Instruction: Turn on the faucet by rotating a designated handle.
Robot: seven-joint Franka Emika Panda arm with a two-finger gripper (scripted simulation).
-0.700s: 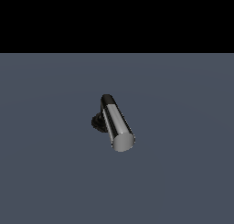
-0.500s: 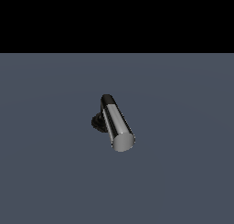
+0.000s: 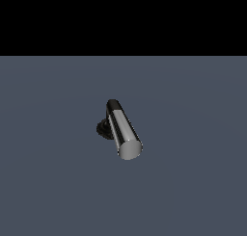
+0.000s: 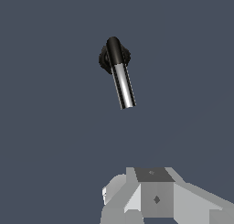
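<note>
The faucet stands alone on the flat grey floor: a black ribbed round base (image 3: pixel 102 129) with a short black elbow (image 3: pixel 113 105) on top. The handle (image 3: pixel 124 133) is a shiny chrome cylinder joined to that elbow, and its flat grey end (image 3: pixel 130 149) points toward the exterior camera, slightly to the exterior view's right. In the wrist view the handle (image 4: pixel 123 87) and base (image 4: pixel 104 59) lie well ahead of my gripper (image 4: pixel 153 186). The gripper touches nothing. Only grey-white blocks of it show at the frame edge, so its jaw gap is not readable. It is absent from the exterior view.
A plain dark grey floor (image 3: pixel 193 182) surrounds the faucet on all sides. Above the floor's far edge the exterior view is black. No other objects appear.
</note>
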